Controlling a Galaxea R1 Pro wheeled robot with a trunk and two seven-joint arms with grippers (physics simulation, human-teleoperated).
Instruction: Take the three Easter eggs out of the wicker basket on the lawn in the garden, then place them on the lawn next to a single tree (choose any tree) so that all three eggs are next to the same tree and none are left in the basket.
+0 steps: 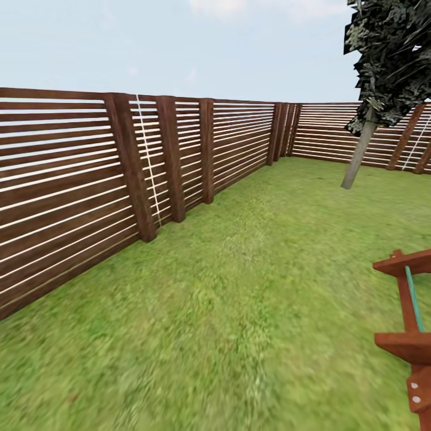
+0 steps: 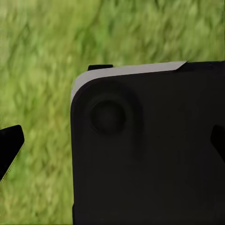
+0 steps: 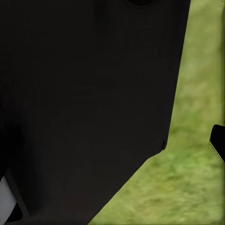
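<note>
The lawn (image 1: pixel 239 311) spreads wide and flat from the near edge of the head view to the far corner of the garden, a mottled green with paler worn streaks running up its middle. Most of it lies open, with broad free ground ahead and toward the right.

A brown slatted wooden fence (image 1: pixel 72 179) closes the left side, its horizontal boards set between thick upright posts. It steps back in sections to a corner, then turns and runs along the far edge behind the tree.

Near that far right corner stands a tree (image 1: pixel 359 152) with a straight grey-brown trunk, leaning a little, and a dark ragged leafy crown cut off by the top of the picture. Grass lies open all around its foot.

At the near right edge a reddish-brown wooden frame (image 1: pixel 407 335) juts in, with flat beams, a thin teal rod and a bolted plate low down; it narrows the way on that side.

In the left wrist view a large dark rounded body (image 2: pixel 150 150) of the robot hangs over blurred grass, with a black fingertip (image 2: pixel 10 143) at one edge. The right wrist view shows a like dark mass (image 3: pixel 84 108) and a black tip (image 3: pixel 218 140) above grass. I cannot tell whether either pair of fingers is open or closed.
</note>
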